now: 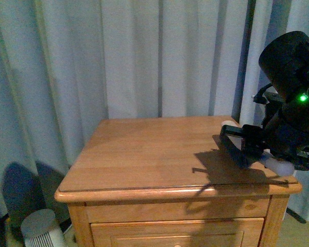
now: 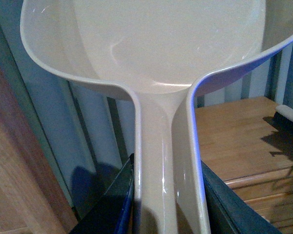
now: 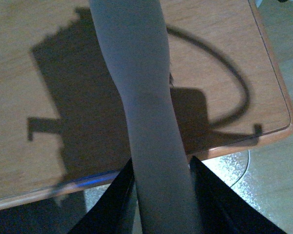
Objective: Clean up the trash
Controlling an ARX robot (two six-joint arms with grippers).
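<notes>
Clasping a pale plastic dustpan (image 2: pixel 151 44) by its handle, left gripper (image 2: pixel 168 195) holds it pan-end away; right gripper (image 3: pixel 161 195) clamps a pale-handled brush (image 3: pixel 146 97).

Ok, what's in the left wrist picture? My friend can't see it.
A pale dustpan fills the view, its handle held between the left gripper's dark fingers. The part shown looks empty. Behind are blue curtains and a wooden table.
</notes>
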